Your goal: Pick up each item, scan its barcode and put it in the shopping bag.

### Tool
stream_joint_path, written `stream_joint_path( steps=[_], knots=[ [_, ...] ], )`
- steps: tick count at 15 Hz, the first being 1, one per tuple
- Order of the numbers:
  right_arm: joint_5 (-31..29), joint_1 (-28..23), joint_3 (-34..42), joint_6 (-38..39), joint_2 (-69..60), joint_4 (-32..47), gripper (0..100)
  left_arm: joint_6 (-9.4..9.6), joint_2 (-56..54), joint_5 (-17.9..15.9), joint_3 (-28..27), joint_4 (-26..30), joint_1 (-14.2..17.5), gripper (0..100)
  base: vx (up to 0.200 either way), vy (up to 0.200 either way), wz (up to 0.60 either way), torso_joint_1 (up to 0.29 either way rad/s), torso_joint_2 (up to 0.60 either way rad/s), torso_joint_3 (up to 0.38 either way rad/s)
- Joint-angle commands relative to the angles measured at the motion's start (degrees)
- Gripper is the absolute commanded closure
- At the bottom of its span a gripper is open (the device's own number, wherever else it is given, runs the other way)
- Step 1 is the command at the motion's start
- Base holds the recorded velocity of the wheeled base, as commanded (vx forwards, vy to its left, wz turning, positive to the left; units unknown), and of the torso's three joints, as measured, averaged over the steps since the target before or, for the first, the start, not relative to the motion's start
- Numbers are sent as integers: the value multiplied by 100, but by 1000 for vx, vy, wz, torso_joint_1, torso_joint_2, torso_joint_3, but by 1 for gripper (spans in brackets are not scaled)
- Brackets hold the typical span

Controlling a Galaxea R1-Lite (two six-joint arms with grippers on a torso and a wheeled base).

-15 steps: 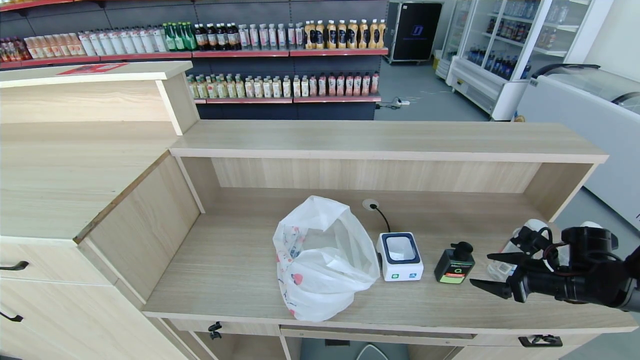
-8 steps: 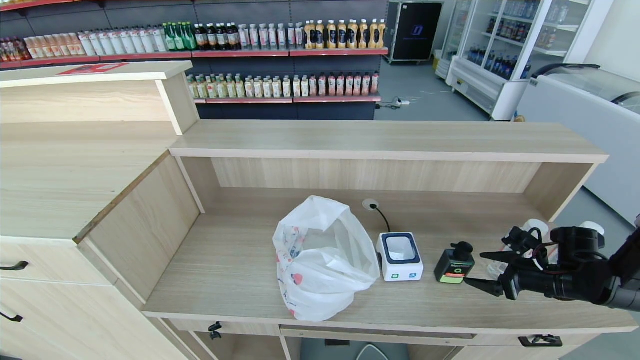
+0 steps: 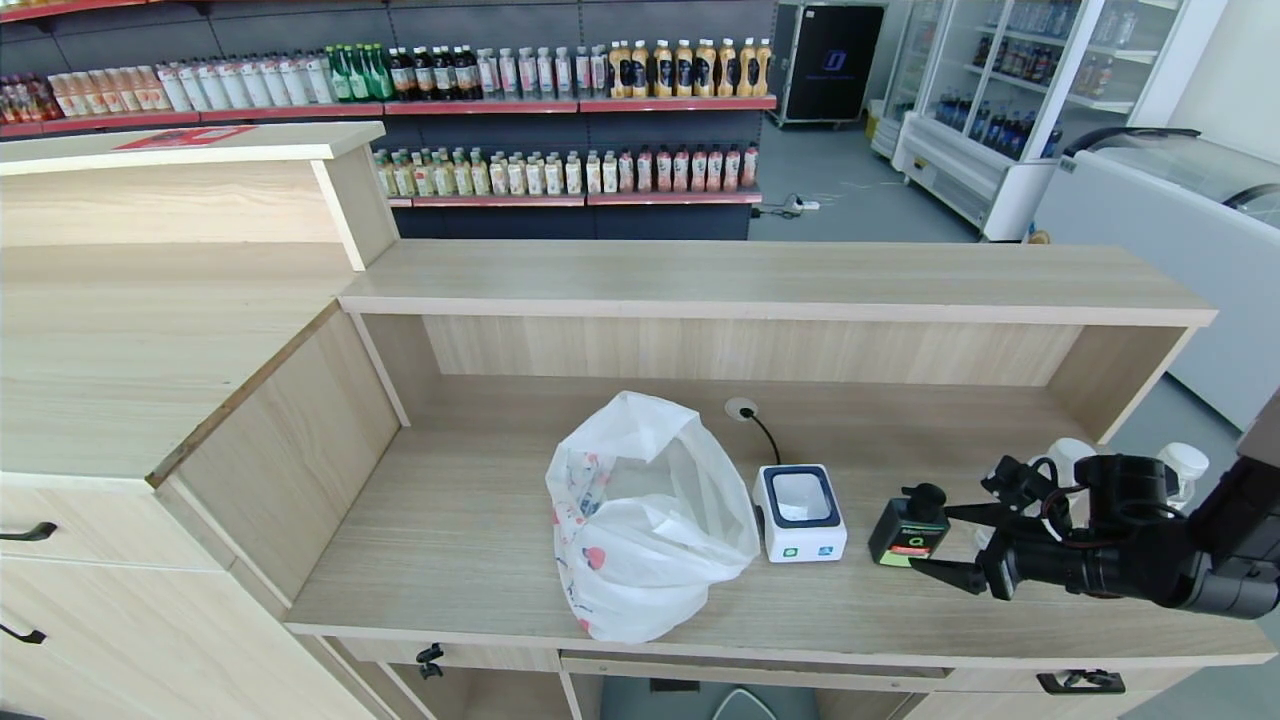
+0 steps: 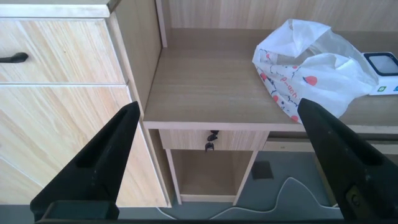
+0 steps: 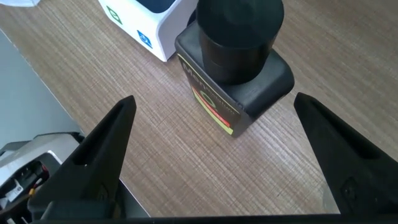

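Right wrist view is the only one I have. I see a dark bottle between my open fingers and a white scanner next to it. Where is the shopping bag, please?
Observer: The shopping bag stands on the counter, on the other side of the scanner from the dark bottle, toward the robot's left.
Operator: Is the bag open?
Observer: Yes, in the head view its mouth is open upward.
Operator: Are there more items to scan?
Observer: What look like two white-capped bottles stand behind the right gripper, partly hidden by the arm.
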Motion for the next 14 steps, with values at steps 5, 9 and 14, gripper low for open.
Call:
stream_joint_path(
  steps=[5,9,14],
  knots=[
    [46,99,-188,44,188,-93,0,-1,6,0,0,0,0,0,0,0,0,0,0,0],
    [72,222,-267,79,311,-110,0,-1,6,0,0,0,0,0,0,0,0,0,0,0],
    [72,301,-443,79,495,-119,0,-1,6,0,0,0,0,0,0,0,0,0,0,0]
  ],
)
